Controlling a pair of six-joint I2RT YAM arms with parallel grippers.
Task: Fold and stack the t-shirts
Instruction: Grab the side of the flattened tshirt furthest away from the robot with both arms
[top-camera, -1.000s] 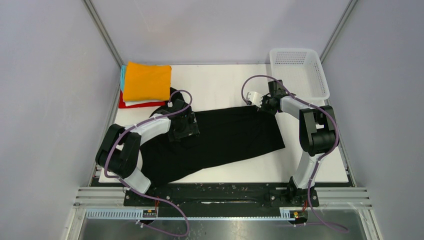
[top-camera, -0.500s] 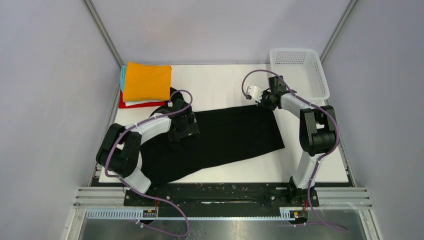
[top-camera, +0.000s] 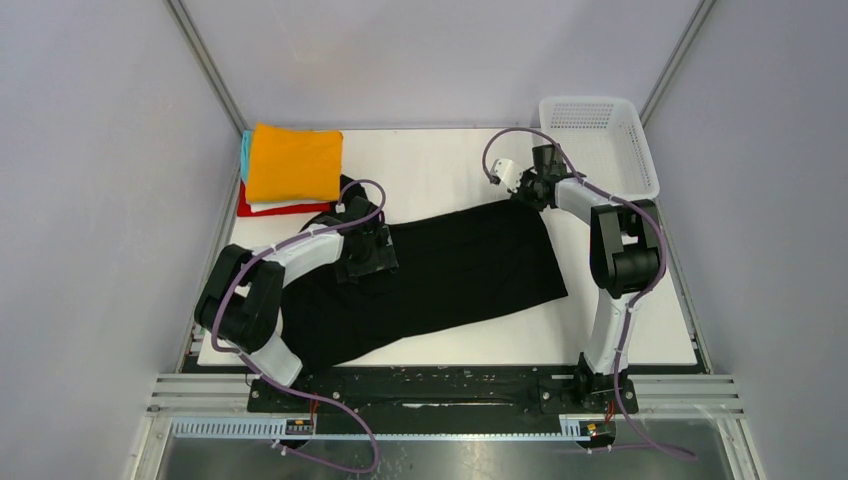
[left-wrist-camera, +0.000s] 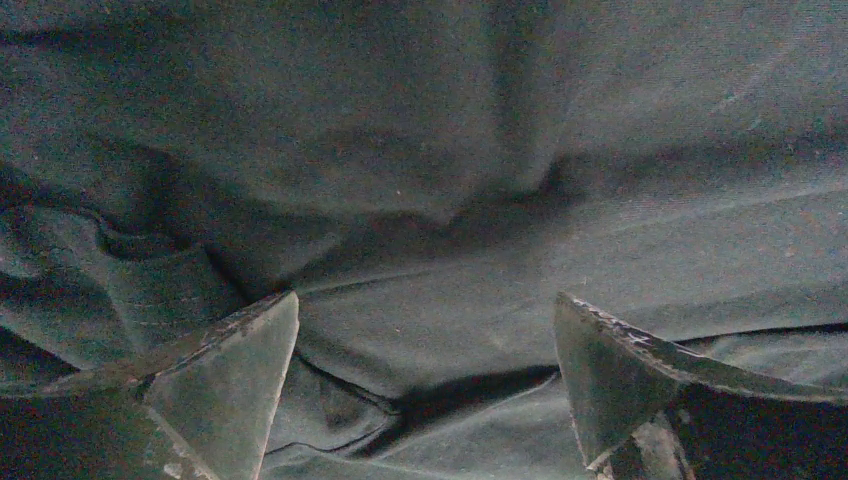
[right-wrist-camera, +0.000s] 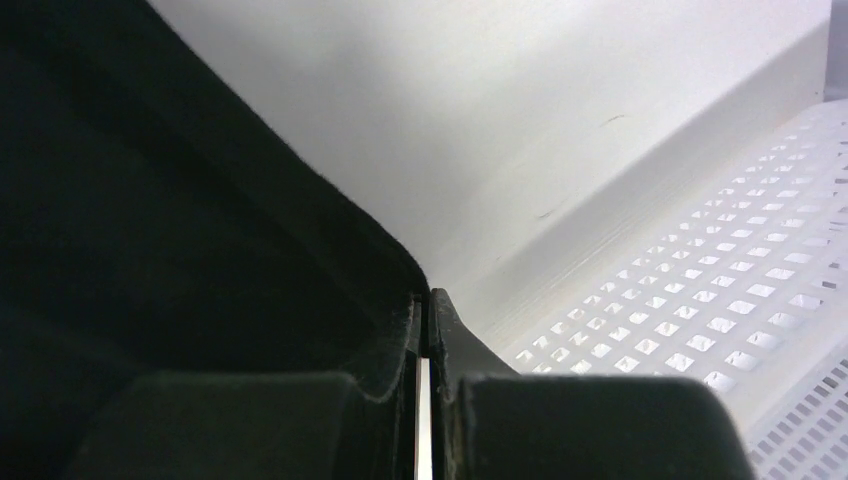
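Observation:
A large black t-shirt lies spread across the middle of the white table. My left gripper stands open just above its rumpled left part; in the left wrist view the left gripper has creased black cloth between its wide-apart fingers. My right gripper is shut on the shirt's far right corner, which is drawn up toward the back. In the right wrist view the right gripper pinches the black hem. A folded stack sits at the back left: orange t-shirt on top, with white, red and teal edges showing.
A white mesh basket stands at the back right corner, close behind the right gripper, and the basket wall fills the right of the right wrist view. Grey walls enclose the table on three sides.
The right gripper has shut on the black shirt's far right corner and drawn it up and toward the back. The left arm has stayed in place, open.

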